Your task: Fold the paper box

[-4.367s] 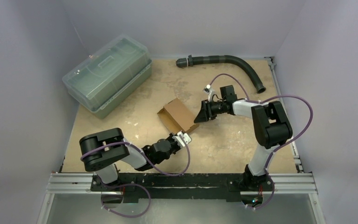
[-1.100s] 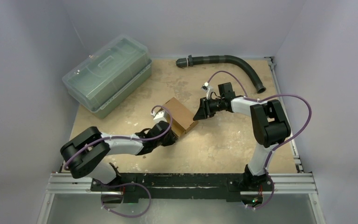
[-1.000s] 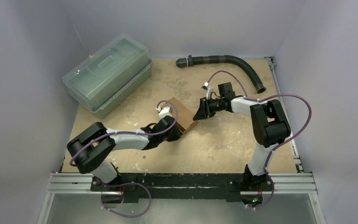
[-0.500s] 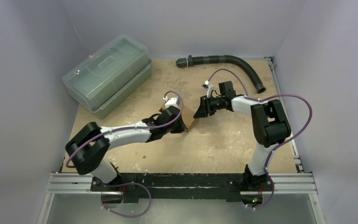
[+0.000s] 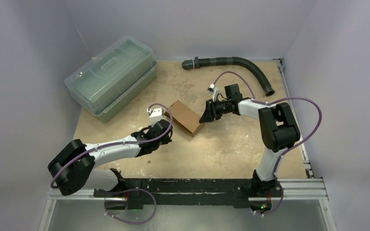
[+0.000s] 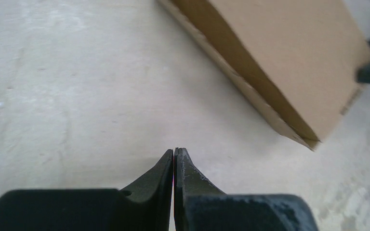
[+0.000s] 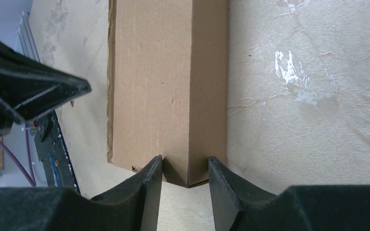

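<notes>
The paper box [image 5: 185,118] is a brown cardboard carton lying flat mid-table, its near left side still open. It fills the upper right of the left wrist view [image 6: 279,62] and the middle of the right wrist view [image 7: 168,82]. My right gripper [image 5: 205,118] is at the carton's right end, closed on its corner. Its fingertips [image 7: 155,166] straddle the near corner edge [image 7: 184,161] and hold the carton there. My left gripper [image 5: 167,134] is shut and empty, a short way off the carton's near left side, with its tips [image 6: 175,151] over bare table.
A large clear greenish lidded bin [image 5: 111,77] stands at the back left. A black corrugated hose [image 5: 231,62] curves along the back right. Part of the left gripper [image 7: 24,91] shows at the left of the right wrist view. Tan tabletop [image 5: 231,149] lies in front.
My left gripper has pulled back from over the box toward the near left, leaving the box uncovered and lying flat. The right gripper has stayed at the box's right end.
</notes>
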You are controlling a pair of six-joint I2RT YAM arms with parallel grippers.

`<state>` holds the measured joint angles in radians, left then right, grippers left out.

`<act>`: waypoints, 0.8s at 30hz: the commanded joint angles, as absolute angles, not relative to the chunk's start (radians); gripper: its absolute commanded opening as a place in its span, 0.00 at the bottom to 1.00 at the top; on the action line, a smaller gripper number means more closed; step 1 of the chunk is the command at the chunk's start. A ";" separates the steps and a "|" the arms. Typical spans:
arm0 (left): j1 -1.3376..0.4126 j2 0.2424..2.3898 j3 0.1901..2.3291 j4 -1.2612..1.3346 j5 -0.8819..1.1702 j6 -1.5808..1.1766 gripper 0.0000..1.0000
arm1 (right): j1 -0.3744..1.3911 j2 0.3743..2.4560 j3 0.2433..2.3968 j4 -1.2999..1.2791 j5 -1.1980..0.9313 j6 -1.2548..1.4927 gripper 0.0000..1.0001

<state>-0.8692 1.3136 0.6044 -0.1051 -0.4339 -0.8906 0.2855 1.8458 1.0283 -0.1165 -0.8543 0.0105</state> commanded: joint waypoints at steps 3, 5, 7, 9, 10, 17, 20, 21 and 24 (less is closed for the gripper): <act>-0.759 1.341 0.570 -0.068 -0.559 -0.977 0.04 | 0.297 1.881 1.032 -0.175 -0.799 -0.035 0.41; -0.715 1.362 0.569 -0.029 -0.532 -0.976 0.04 | 0.298 1.882 1.034 -0.177 -0.799 -0.035 0.41; -0.669 1.395 0.572 0.037 -0.503 -0.975 0.05 | 0.298 1.882 1.034 -0.177 -0.799 -0.036 0.41; -0.623 1.435 0.578 0.091 -0.457 -0.984 0.05 | 0.298 1.883 1.035 -0.179 -0.800 -0.037 0.41; -0.603 1.458 0.586 0.110 -0.434 -0.990 0.05 | 0.298 1.884 1.035 -0.179 -0.799 -0.038 0.41; -0.538 1.665 0.775 0.089 -0.266 -1.011 0.05 | 0.302 1.888 1.041 -0.186 -0.801 -0.044 0.41; -0.538 1.725 0.870 0.069 -0.241 -1.015 0.04 | 0.306 1.890 1.043 -0.189 -0.801 -0.046 0.41; -0.538 1.743 0.910 0.054 -0.259 -1.011 0.04 | 0.306 1.890 1.043 -0.189 -0.799 -0.047 0.41; -0.535 1.778 1.013 0.002 -0.285 -0.974 0.04 | 0.308 1.888 1.043 -0.193 -0.798 -0.050 0.41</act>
<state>-0.5423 1.7470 0.8791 0.0460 -0.2996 -0.9951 0.2890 1.8587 1.0447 -0.1345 -0.8570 -0.0006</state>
